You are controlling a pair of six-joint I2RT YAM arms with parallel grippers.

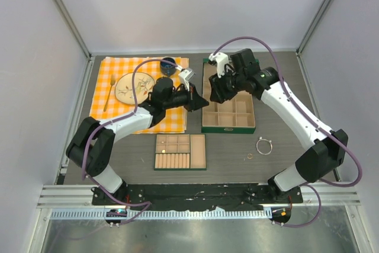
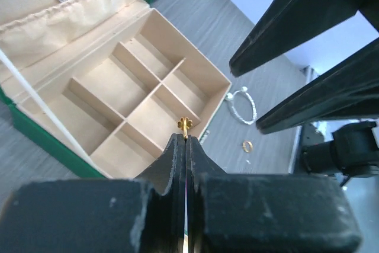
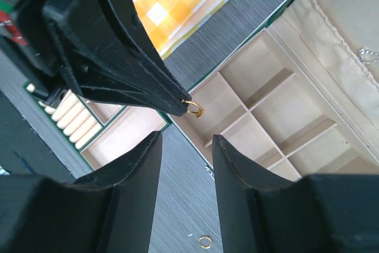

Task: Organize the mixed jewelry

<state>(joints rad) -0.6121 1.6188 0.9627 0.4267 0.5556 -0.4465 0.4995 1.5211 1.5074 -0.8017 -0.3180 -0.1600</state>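
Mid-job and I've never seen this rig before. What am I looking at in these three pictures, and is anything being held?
Two robot arms stand at the near edge of the table. One picture looks down from above; the other two come from cameras on each wrist. The left gripper is shut on a small gold piece, near the open green jewelry box. The right gripper is open, holding nothing. On the table lie a silver bracelet, a gold ring, a smaller tray, and a checkered cloth with a plate and fork.
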